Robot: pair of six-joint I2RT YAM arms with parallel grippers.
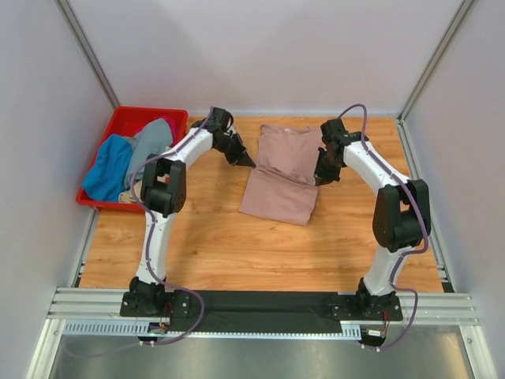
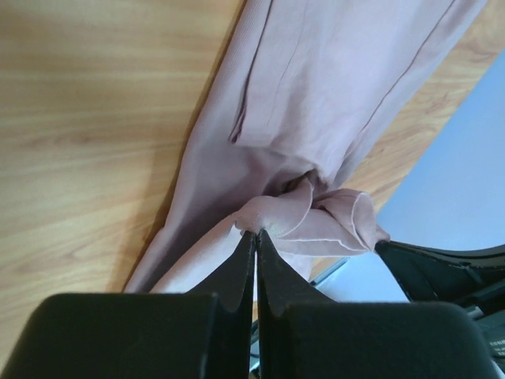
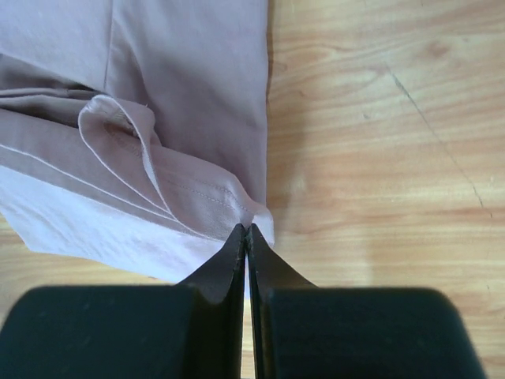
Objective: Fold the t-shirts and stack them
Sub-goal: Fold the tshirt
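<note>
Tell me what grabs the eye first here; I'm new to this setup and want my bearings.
The dusty-pink t-shirt lying partly folded in the middle of the table stands out, with the left gripper and right gripper closed on its left and right edges. Next comes the red crate in the far left corner, holding a blue t-shirt and a grey t-shirt.

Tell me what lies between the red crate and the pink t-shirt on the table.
In the top view, the left arm crosses that stretch, its left gripper at the edge of the pink t-shirt. Otherwise only bare wooden table separates it from the red crate.
</note>
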